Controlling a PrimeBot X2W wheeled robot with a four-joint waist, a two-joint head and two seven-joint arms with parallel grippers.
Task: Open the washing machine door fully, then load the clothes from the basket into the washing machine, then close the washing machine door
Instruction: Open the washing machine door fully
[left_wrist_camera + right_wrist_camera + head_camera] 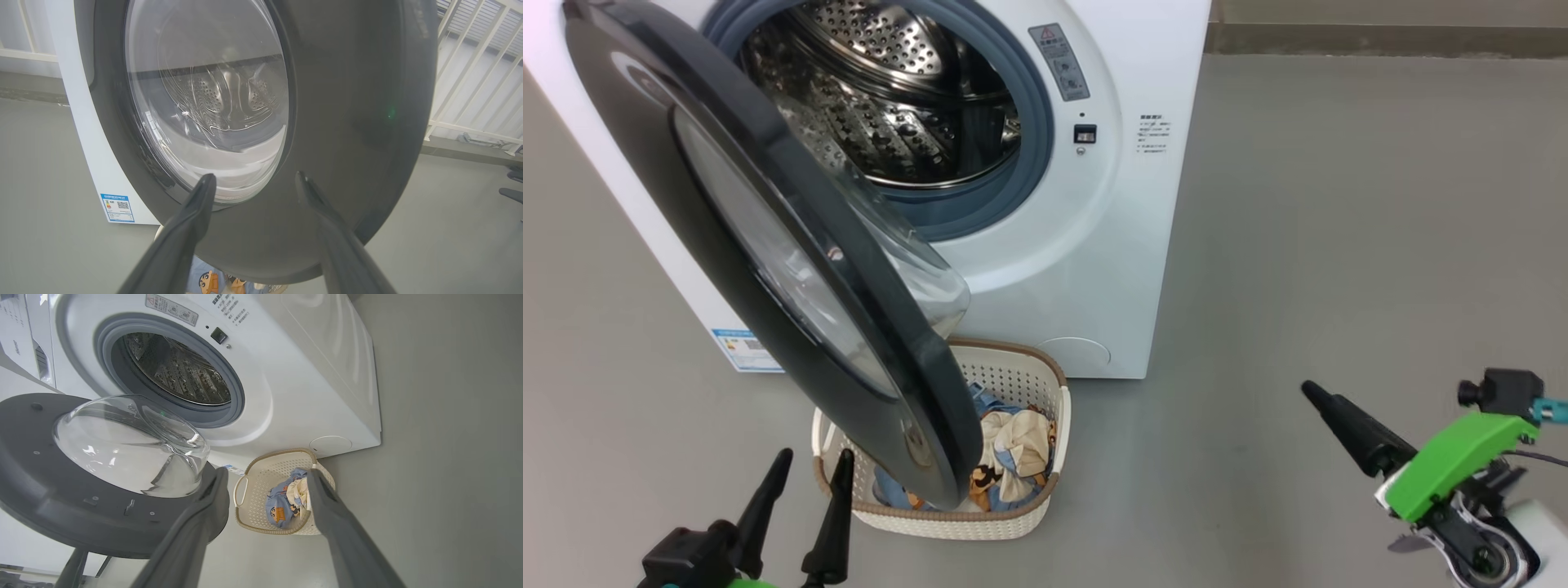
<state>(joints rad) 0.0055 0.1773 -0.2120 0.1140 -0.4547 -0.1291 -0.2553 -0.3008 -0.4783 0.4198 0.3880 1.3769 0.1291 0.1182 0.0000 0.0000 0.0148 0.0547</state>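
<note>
The step in hand looked to be the first one: the washing machine door [768,245] stood only part-way out, its free edge hanging over the basket [1013,347] at 6 o'clock in the head view. The left hand [817,453], at 7 o'clock, was spread wide and empty, facing the door's outer face. The right hand [266,473], at 4 o'clock, was spread and empty too, well apart from everything. The next move likely called for catching the door's free edge and swinging it toward 9 o'clock, clear of the basket. The door was glossy black around a bulging clear glass bowl. The basket was cream perforated plastic holding soft, crumpled clothes [1013,449]. The drum [890,106] was dimpled steel inside a grey-blue rubber ring [1029,163].
</note>
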